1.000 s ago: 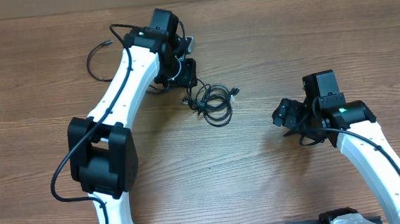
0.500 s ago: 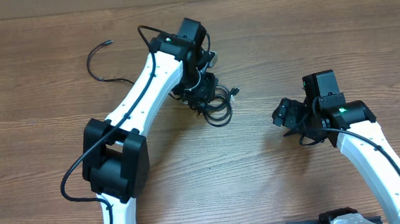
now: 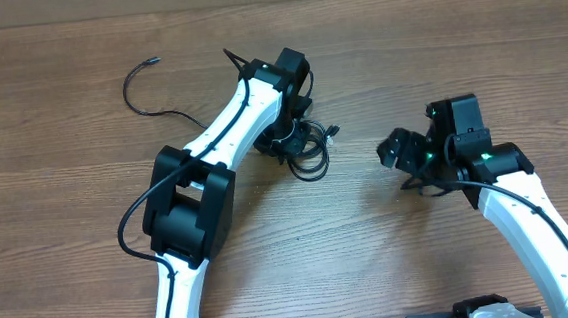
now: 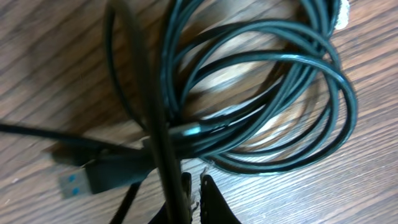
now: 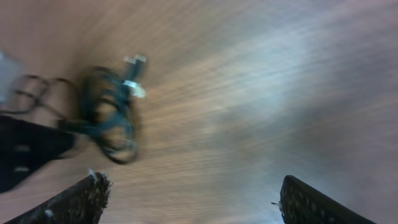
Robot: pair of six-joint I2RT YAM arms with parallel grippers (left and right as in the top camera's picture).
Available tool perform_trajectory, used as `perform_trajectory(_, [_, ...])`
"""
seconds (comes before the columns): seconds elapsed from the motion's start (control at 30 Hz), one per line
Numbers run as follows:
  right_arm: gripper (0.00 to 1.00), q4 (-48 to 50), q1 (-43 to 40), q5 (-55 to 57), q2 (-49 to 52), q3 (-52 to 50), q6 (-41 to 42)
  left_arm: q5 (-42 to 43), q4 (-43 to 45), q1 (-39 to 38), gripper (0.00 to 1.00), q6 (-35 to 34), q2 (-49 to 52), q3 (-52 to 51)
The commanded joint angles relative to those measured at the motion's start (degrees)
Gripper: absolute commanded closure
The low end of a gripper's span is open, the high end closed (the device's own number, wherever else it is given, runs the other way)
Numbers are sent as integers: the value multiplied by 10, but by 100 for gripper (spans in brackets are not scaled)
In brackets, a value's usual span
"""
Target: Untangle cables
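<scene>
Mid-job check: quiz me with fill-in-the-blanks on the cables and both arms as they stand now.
The left arm's fingers are ___ on a strand of the coiled bundle of thin black cables.
The right gripper stands ___, holding nothing.
A single loose black cable lies on the brown wooden table to the bundle's ___.
The bundle's flat USB plug has a ___ insert.
Missing: shut; open; left; blue.

The coiled cables (image 3: pixel 308 149) are black, with a teal sheen up close. One USB plug (image 4: pixel 73 184) is silvery with a blue insert. The table (image 3: pixel 50 115) is brown wood grain. The left arm (image 3: pixel 231 123) and right arm (image 3: pixel 540 211) are white with black joints.
</scene>
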Motion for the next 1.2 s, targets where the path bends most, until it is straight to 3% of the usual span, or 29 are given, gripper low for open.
perform_trajectory(0.0, [14,55,0,-83,4,7,0,11,-28,6,96,-17,-6,32])
perform_trajectory(0.2, [14,97,0,-129,33,7,0,161,-89,18,96,81,-18,117])
perform_trajectory(0.47, [14,113,0,-212,95,7,0,194,-156,21,95,108,-18,216])
perform_trajectory(0.67, [27,154,0,-261,124,7,11,265,-162,21,96,122,-18,219])
perform_trajectory(0.97, [35,155,18,-259,146,7,91,303,-153,21,96,122,-18,219])
perform_trajectory(1.17, [53,176,41,-233,146,7,150,303,-153,21,96,122,-18,219])
